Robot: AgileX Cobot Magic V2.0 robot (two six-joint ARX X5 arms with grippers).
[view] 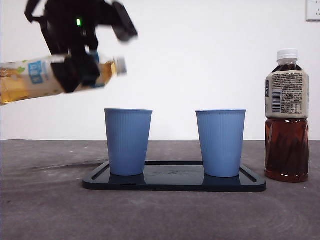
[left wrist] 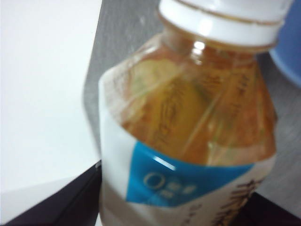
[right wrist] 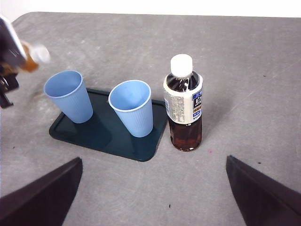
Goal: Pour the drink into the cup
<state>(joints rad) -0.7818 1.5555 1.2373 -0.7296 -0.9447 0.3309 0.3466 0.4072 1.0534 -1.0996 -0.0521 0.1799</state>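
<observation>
The left gripper (view: pixel 80 70) is holding a bottle of pale tea (view: pixel 45 77) in the air above the counter (view: pixel 45 210), off to one side of the tray (view: pixel 175 182). Its jaws are clamped on the bottle's middle, over the white and blue label. The bottle is lying nearly level, its white cap (view: pixel 120 65) tipped slightly upward and pointing toward the two cups. The cap is sitting on the neck, closed. In the left wrist view the bottle (left wrist: pixel 188 136) is filling most of the picture, golden liquid showing through the shoulder below the white cap (left wrist: pixel 225 19).

Two blue ribbed cups are standing upright on the dark tray, apart from each other. The nearer cup to the held bottle (view: pixel 128 141) is standing below and just beyond the cap; the other cup (view: pixel 220 142) is standing at the tray's far end. From the right wrist view both cups (right wrist: pixel 69 95) (right wrist: pixel 132 107) are looking empty.

A second bottle, filled with dark tea (view: pixel 286 115), is standing upright on the counter just beside the tray's end, next to the farther cup, its white cap on.

The right gripper (right wrist: pixel 155 197) is hanging high over the counter, well apart from everything, its jaws spread wide and holding nothing.
</observation>
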